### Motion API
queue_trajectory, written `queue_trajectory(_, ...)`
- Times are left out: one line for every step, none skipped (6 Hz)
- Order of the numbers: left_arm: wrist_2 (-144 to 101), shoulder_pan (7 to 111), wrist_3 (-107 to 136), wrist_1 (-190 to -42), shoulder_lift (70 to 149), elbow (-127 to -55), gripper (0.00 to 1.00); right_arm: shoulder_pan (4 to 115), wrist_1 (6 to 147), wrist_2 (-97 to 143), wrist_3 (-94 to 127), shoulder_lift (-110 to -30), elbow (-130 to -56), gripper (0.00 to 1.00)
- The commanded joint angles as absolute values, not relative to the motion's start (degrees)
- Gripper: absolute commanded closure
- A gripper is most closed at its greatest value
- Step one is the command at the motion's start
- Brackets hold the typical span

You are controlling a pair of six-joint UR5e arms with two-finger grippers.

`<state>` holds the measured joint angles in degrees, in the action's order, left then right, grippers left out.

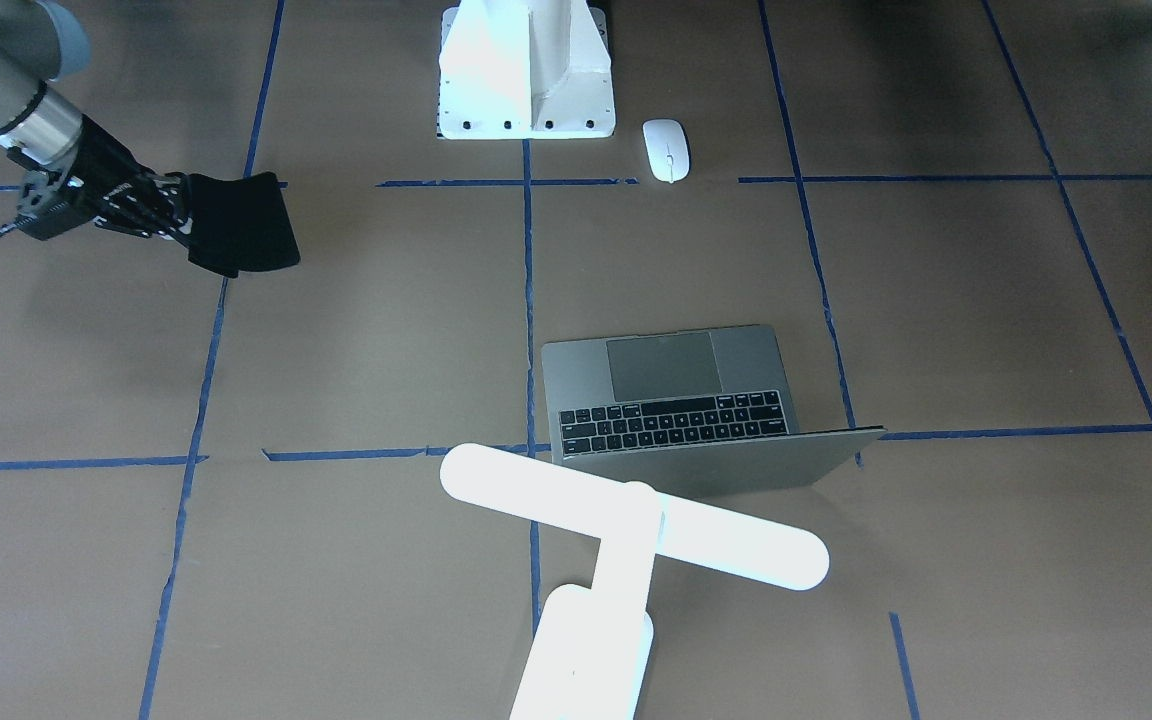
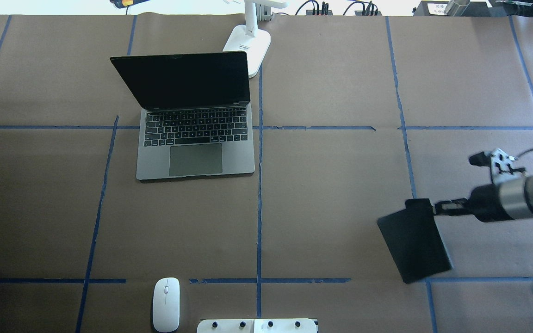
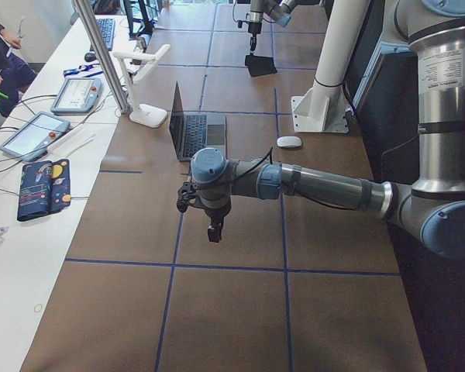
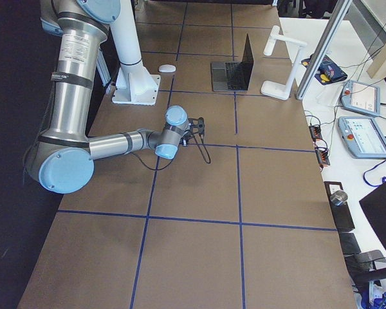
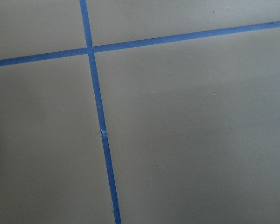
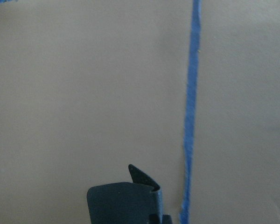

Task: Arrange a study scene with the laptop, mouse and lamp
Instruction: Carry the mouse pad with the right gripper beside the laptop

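Standing open on the robot's left half of the table (image 2: 331, 208), the laptop (image 2: 197, 157) has its long axis across the table. Its trackpad edge faces the robot and its dark screen leans back toward the far side. Just behind the lid stands the lamp (image 1: 636, 515), base at the far edge. Its bar head runs roughly parallel to the lid, slightly skewed.

The mouse (image 2: 165, 304) lies at the near edge just beside the pedestal (image 2: 257, 326), well apart from the laptop. Its long axis points straight away from the robot.

On the robot's right, the right gripper (image 2: 437, 208) is clamped on one edge of a black mat (image 2: 414, 240).

The left gripper (image 3: 215, 231) points down over bare table off to the robot's left; whether its fingers are parted cannot be told.
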<state>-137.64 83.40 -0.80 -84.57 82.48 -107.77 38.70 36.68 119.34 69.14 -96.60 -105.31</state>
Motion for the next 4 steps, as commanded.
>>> queue_trajectory(-137.6, 83.8, -0.6, -84.5, 82.4, -109.2, 0.00, 40.7, 59.3, 120.3, 69.1, -79.1, -104.2, 1.00)
queue_trajectory(-138.8, 83.8, -0.5, -84.5, 82.4, -109.4, 0.00, 41.1, 63.6, 119.9, 69.3, -73.4, -102.2, 1.00)
queue_trajectory(-138.9, 83.8, -0.4, -84.5, 82.4, -109.4, 0.00, 41.8, 63.5, 119.8, 70.2, -66.5, -94.8, 1.00)
queue_trajectory(-138.9, 83.8, -0.4, -84.5, 82.4, -109.4, 0.00, 42.0, 63.5, 119.7, 74.0, -61.1, -88.0, 1.00)
